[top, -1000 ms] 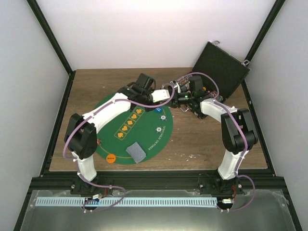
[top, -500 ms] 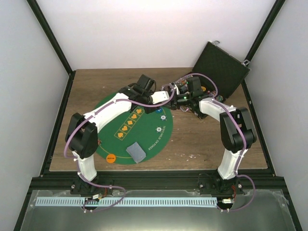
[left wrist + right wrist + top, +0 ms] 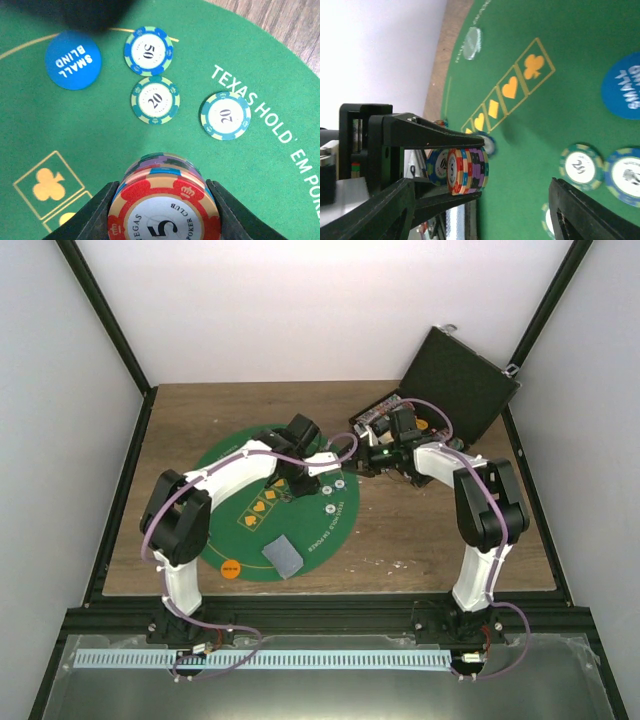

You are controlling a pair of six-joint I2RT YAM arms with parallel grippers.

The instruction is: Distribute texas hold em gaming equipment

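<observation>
A sideways stack of striped poker chips (image 3: 165, 200), a red "5" facing the camera, is clamped in my left gripper (image 3: 162, 186), which hangs low over the green mat (image 3: 75, 135). The top view puts that gripper (image 3: 328, 468) a little right of and behind the mat's middle. My right gripper (image 3: 487, 200) stands open just beside the stack (image 3: 470, 170), touching nothing. Three teal chips lie flat on the felt: a "50" (image 3: 149, 50) and two "20" (image 3: 155, 99) (image 3: 225, 115). The blue "small blind" disc (image 3: 73, 60) lies beside them. Grey-backed cards (image 3: 282, 556) and an orange disc (image 3: 230, 567) sit near the mat's front.
The black case (image 3: 460, 385) stands open at the back right, its tray (image 3: 385, 415) just behind my right gripper (image 3: 362, 465). Brown wooden tabletop (image 3: 430, 530) surrounds the mat, bounded by a black frame (image 3: 120, 500) and white walls.
My right jaws have opened and let go of the chip stack. The left gripper has drawn back over the mat with the stack still in it.
</observation>
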